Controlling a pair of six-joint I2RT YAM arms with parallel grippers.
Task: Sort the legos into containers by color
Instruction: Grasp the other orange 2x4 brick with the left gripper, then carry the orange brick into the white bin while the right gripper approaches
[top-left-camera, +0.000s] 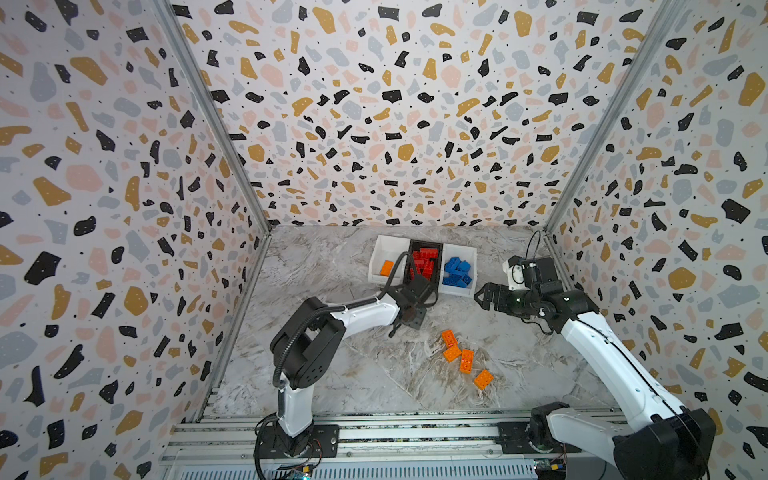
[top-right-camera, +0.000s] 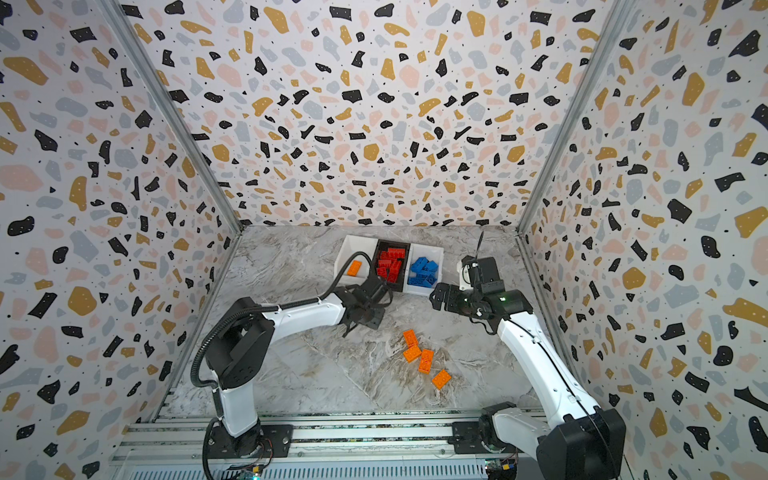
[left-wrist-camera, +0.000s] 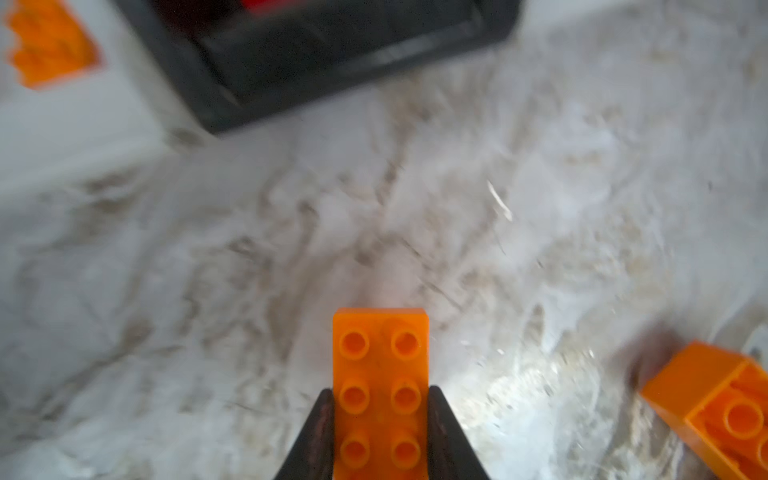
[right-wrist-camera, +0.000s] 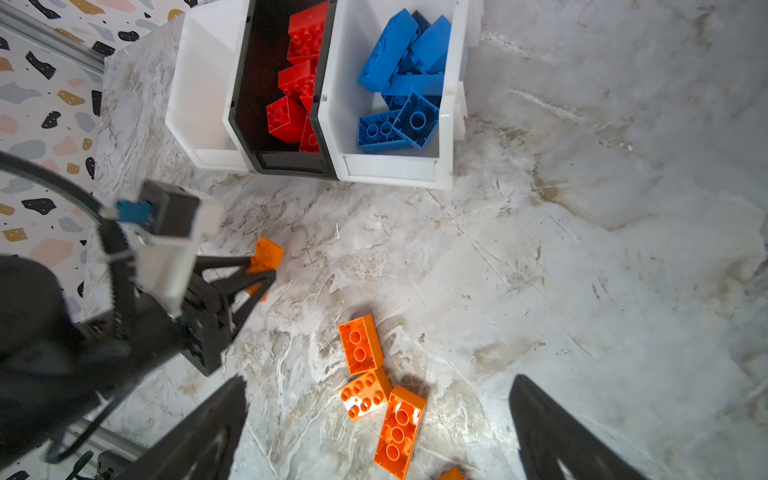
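Observation:
My left gripper is shut on an orange lego, studs facing the camera, just above the table in front of the containers. In both top views the left gripper hides that lego. Several orange legos lie loose on the table nearer the front. The left white container holds one orange lego. The black middle container holds red legos, and the right white one holds blue legos. My right gripper hangs open and empty beside the right container.
Terrazzo-patterned walls close in the marble table on three sides. Aluminium rails carrying both arm bases run along the front edge. The left arm's cable loops over the containers' front.

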